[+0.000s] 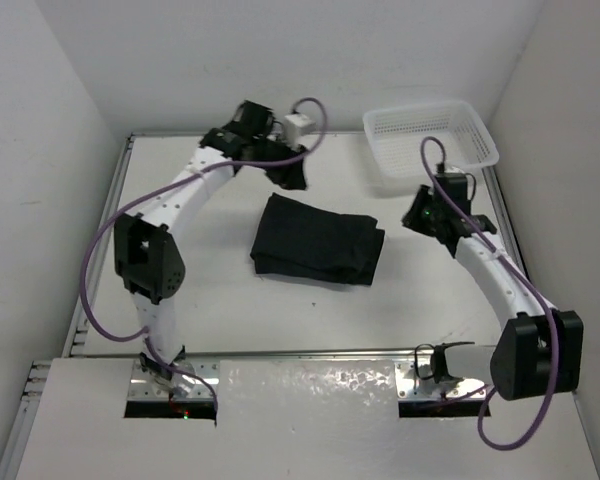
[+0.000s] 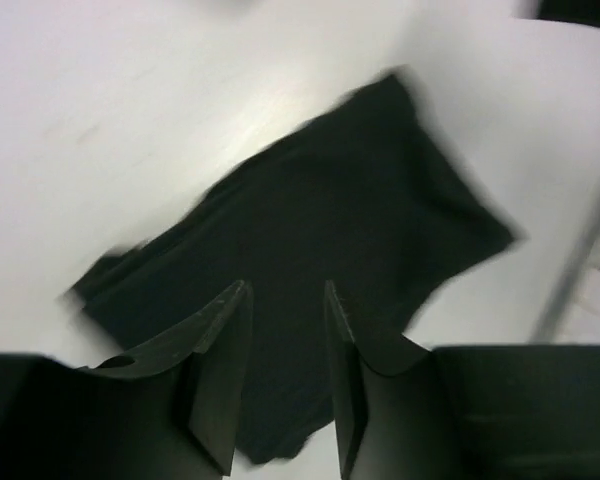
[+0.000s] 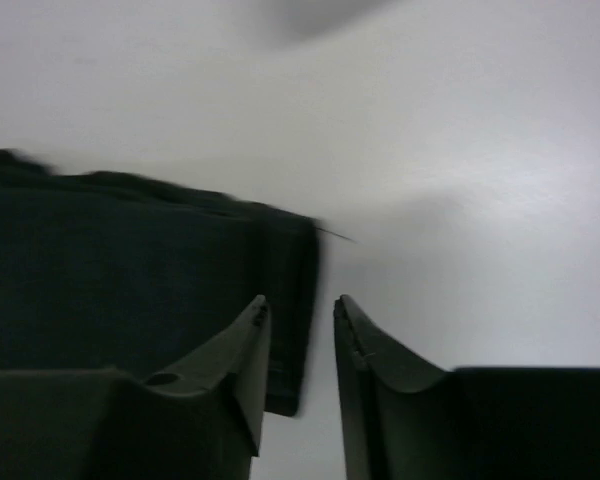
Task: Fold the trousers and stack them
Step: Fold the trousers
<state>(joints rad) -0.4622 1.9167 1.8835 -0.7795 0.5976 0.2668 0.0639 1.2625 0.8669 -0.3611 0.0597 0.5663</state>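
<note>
On the white table (image 1: pixel 230 310), between white walls (image 1: pixel 280 50), lie folded black trousers (image 1: pixel 315 240).

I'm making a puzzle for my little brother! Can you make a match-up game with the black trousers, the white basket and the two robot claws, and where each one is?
1 black soft-fabric trousers
2 white plastic mesh basket
3 left gripper
4 right gripper

a far right corner of the table
b by the trousers' far edge
c folded, mid-table
d close by the trousers' right edge

Pairs: 1-c, 2-a, 3-b, 4-d.
</note>
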